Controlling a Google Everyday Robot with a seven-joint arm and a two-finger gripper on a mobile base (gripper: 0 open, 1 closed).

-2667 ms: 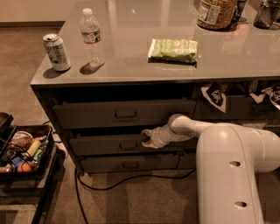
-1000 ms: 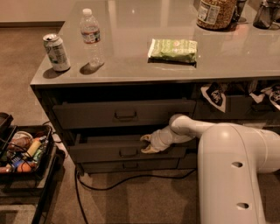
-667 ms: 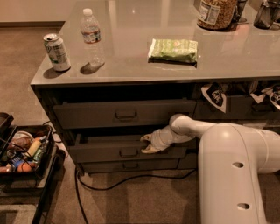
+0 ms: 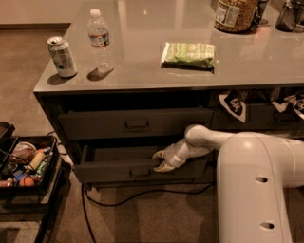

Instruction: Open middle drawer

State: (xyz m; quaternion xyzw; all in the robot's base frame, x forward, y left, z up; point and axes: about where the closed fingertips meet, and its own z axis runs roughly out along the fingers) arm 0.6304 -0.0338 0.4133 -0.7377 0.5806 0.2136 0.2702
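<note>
The middle drawer [image 4: 109, 171] is a wide dark-grey drawer with a low flat front and a small bar handle [image 4: 140, 172]. It stands pulled out part way, and its plain grey inside [image 4: 121, 153] shows. It sits under the taller top drawer [image 4: 137, 124], which is closed. My gripper [image 4: 159, 161] reaches in from the right. It sits at the top edge of the middle drawer's front, just right of the handle, with one finger inside and one outside, clamped on that edge. My white arm [image 4: 209, 140] leads back to my body [image 4: 256, 190].
On the counter [image 4: 142, 78] stand a can [image 4: 61, 57], a water bottle [image 4: 99, 40], a green packet [image 4: 188, 53] and a jar [image 4: 232, 14]. A black cart [image 4: 45, 185] of items stands on the floor to the left. A cable [image 4: 142, 193] runs along the floor. Narrower drawers with cloth [image 4: 232, 105] are at the right.
The middle drawer has slid out towards the camera from nearly closed. My gripper has moved out with it, staying on the drawer's front.
</note>
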